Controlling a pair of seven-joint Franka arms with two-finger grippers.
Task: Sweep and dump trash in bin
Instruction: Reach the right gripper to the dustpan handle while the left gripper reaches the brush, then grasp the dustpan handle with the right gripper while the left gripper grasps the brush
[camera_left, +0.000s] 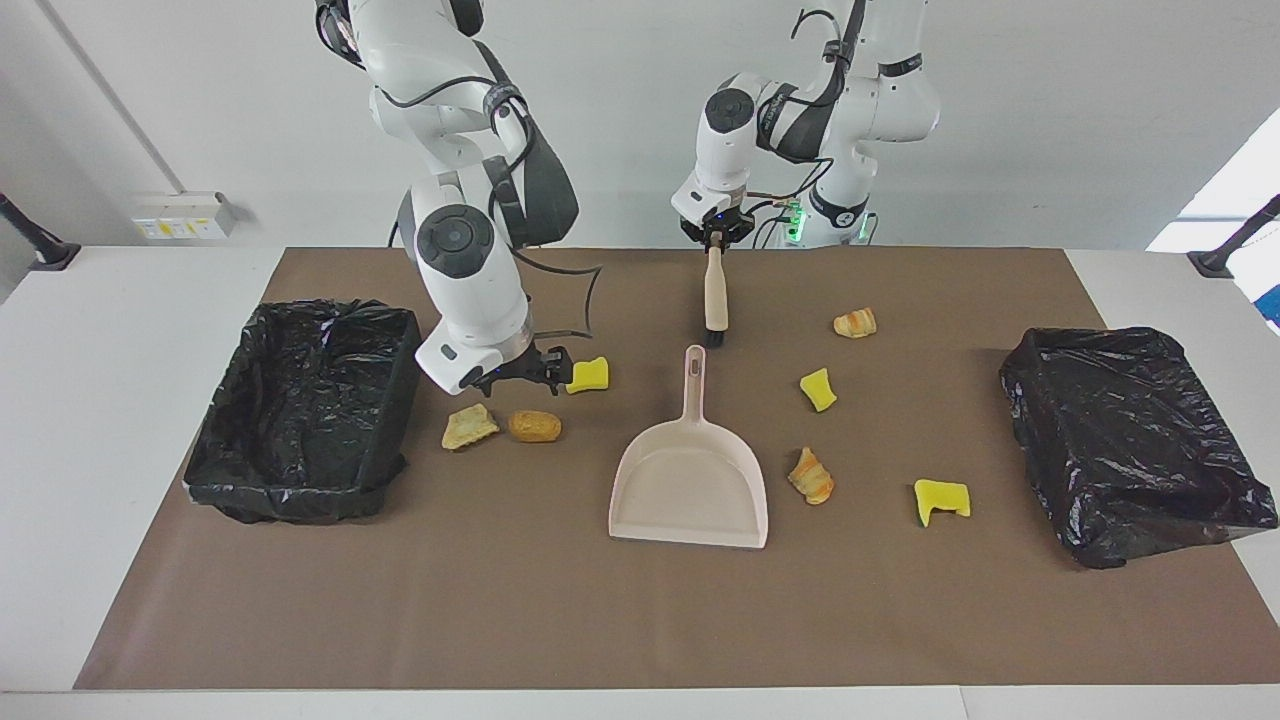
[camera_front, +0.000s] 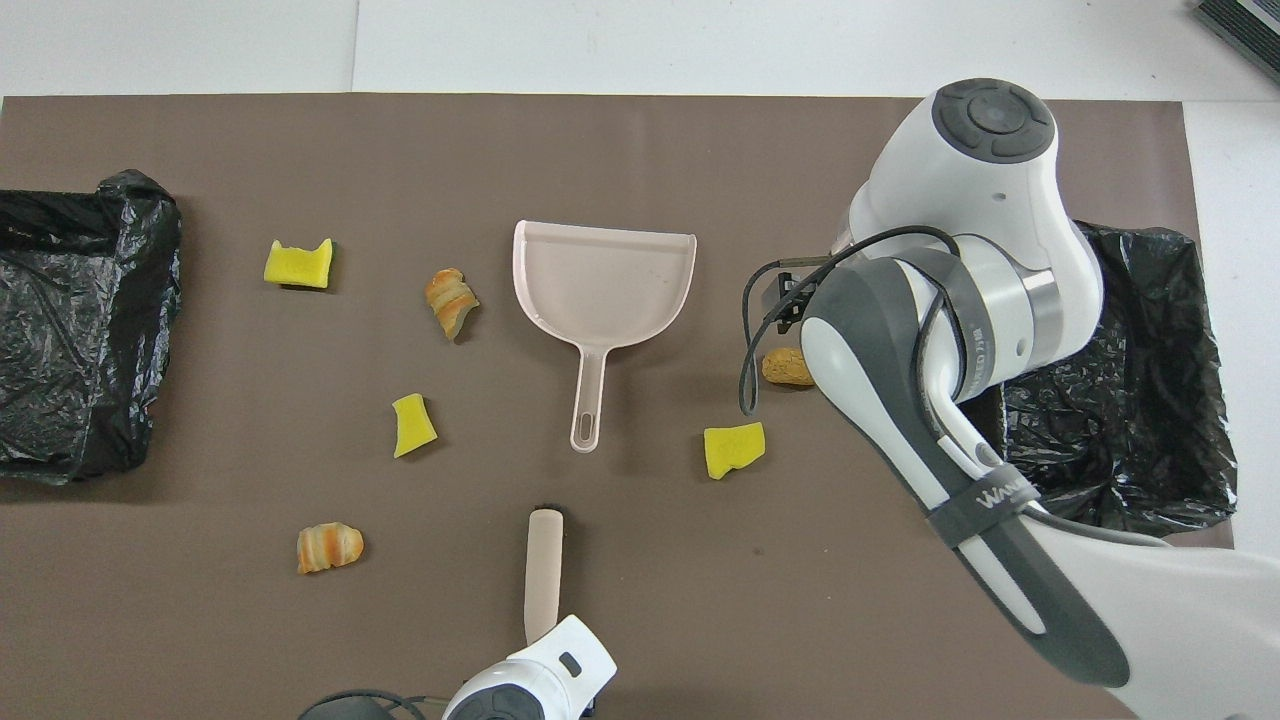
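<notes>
Mat (camera_left: 600, 620): brown sheet under everything. Scraps could be snagged on it if the bristles are pressed hard.
Bins: one black-lined bin (camera_left: 300, 495) lies at the right arm's end, just beside the right gripper's arm. The other (camera_left: 1130, 440) lies at the left arm's end, well apart from the brush. Its bag looks slumped and no opening can be made out, so a dump there might land on plastic.
Dustpan (camera_left: 690, 480): lies flat and unheld, its handle tip just beside the brush bristles. It is judged likely to be shoved away if scraps are pushed against it before it is steadied.
Brush (camera_left: 715, 290): lies nearly flat, gripped well back on its handle. With so long a lever, it may be twisted in the grip under sideways load.
Left gripper (camera_left: 714, 243): clamped on the brush handle.
Right gripper (camera_left: 550, 368): fingers wide, nothing held, low over the mat, a brown nugget (camera_left: 588, 374) just beside its tips. The nugget could be knocked away.
Trash: nothing is binned. A tan wedge (camera_left: 469, 427) and a brown nugget (camera_left: 534, 426) lie near the right gripper. Two croissant pieces (camera_left: 856, 322) (camera_left: 811, 476) and two yellow chunks (camera_left: 818, 389) (camera_left: 941, 500) lie toward the left arm's end from the brush. These spread scraps may be scattered further by wide strokes.
</notes>
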